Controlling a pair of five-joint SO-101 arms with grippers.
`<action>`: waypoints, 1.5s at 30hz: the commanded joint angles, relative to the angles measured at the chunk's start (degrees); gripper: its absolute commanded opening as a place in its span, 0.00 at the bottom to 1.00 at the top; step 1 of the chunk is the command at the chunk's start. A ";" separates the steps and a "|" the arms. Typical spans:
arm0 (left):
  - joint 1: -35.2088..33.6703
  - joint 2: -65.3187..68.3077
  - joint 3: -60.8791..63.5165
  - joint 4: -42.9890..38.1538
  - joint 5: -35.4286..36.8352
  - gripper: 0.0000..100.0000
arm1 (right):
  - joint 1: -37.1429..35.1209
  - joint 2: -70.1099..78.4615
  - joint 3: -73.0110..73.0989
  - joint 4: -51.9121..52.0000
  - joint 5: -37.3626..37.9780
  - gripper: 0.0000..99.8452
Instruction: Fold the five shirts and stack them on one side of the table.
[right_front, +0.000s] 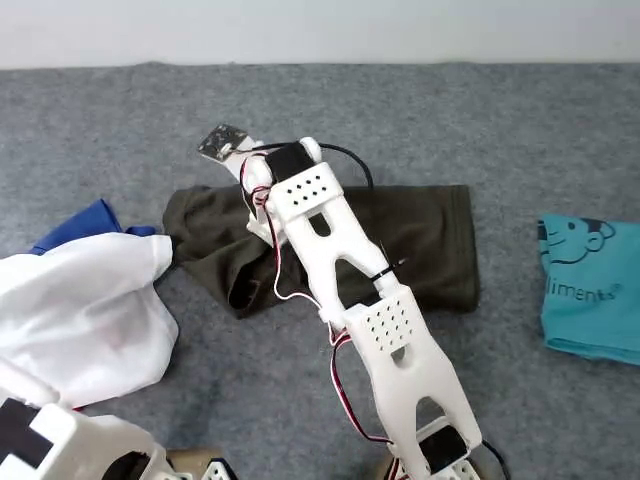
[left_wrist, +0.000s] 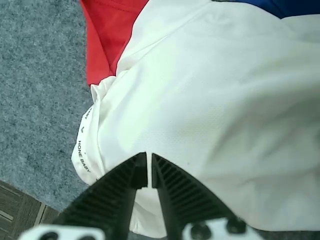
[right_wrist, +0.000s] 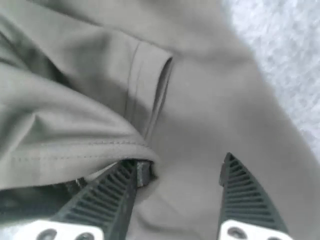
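Right end effector (right_wrist: 185, 167): ribbed black jaws wide apart on the creased olive shirt (right_front: 425, 245) at mid-desk, one tucked under a stitched hem fold | left end effector (left_wrist: 149, 159): jaws almost together, holding nothing, over the smooth white shirt (right_front: 90, 310) | desk (right_front: 500, 120): grey, felt-like nap | teal shirt (right_front: 590, 290): flat, at the right edge

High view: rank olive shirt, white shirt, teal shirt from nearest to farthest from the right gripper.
1. olive shirt, mid-table, directly under the right gripper.
2. white shirt, toward the picture's left side.
3. teal shirt, at the picture's right edge.
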 joint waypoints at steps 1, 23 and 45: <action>0.09 -0.44 -0.31 0.79 -0.35 0.04 | -1.01 -2.68 -1.67 3.38 -0.70 0.23; 0.00 -0.44 -0.31 0.79 -0.26 0.04 | -25.98 -30.90 45.10 3.03 -0.70 0.12; 0.00 -0.44 -0.31 0.79 -0.26 0.04 | -28.62 -18.42 47.03 -7.78 -0.18 0.21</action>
